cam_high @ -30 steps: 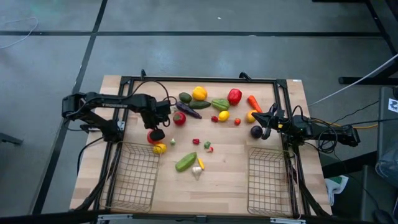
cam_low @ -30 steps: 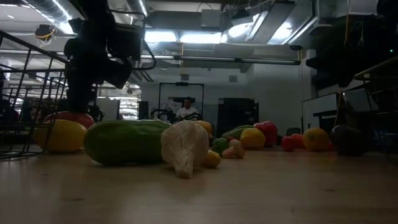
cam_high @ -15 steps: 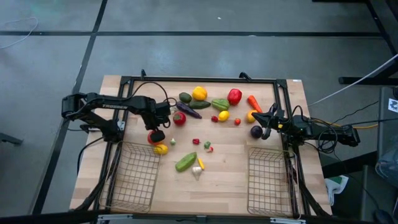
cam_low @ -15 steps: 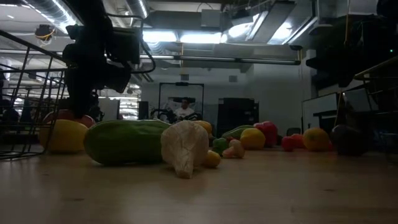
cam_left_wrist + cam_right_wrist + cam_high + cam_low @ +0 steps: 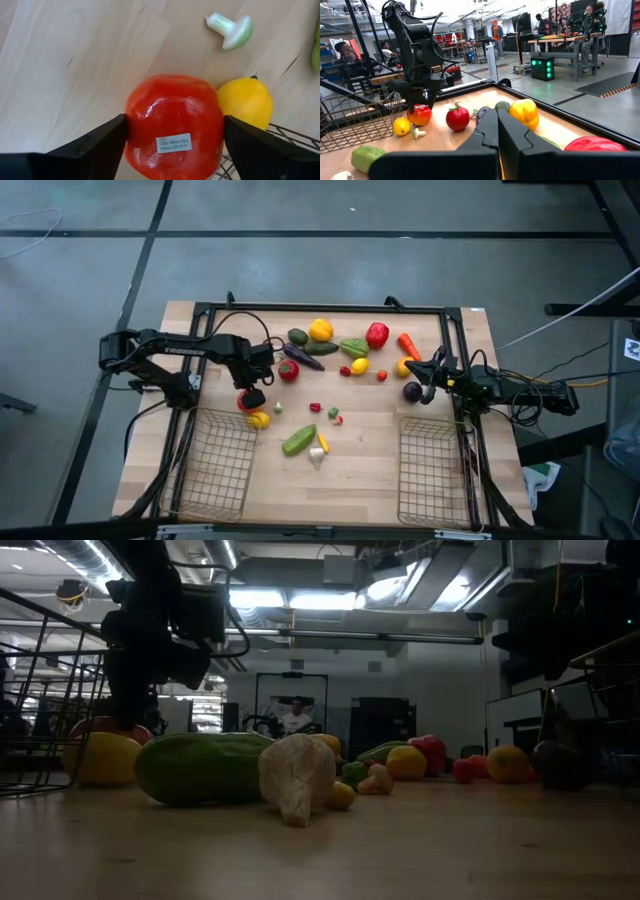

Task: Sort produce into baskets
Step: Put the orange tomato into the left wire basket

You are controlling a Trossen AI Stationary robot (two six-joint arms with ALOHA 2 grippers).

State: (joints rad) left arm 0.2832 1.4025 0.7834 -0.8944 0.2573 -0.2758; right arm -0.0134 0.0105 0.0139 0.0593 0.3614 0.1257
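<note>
A red tomato-like piece [image 5: 172,125] of the produce rests on the wooden table beside a yellow lemon [image 5: 245,102], just beyond the far edge of the left basket [image 5: 215,465]. My left gripper [image 5: 175,125] points steeply down over the red piece and has a finger on each side of it. The same gripper [image 5: 248,395] shows left of centre in the high view. My right gripper [image 5: 428,372] waits shut and level at the table's right, by a purple piece [image 5: 412,391]. The right basket [image 5: 432,470] stands near it. My left gripper pinches the red piece by its two opposite sides [image 5: 131,125] between its two fingers. The fingers come from above, pointing steeply down. The piece sits with its underside on the table, its labelled top up, against the lemon.
A green cucumber [image 5: 298,440] and a white garlic [image 5: 316,457] lie mid-table, and a small mushroom [image 5: 230,30] lies near the lemon. More produce [image 5: 340,345] is spread along the far side. A black frame rail [image 5: 320,307] rings the table. Bare wood lies between the baskets.
</note>
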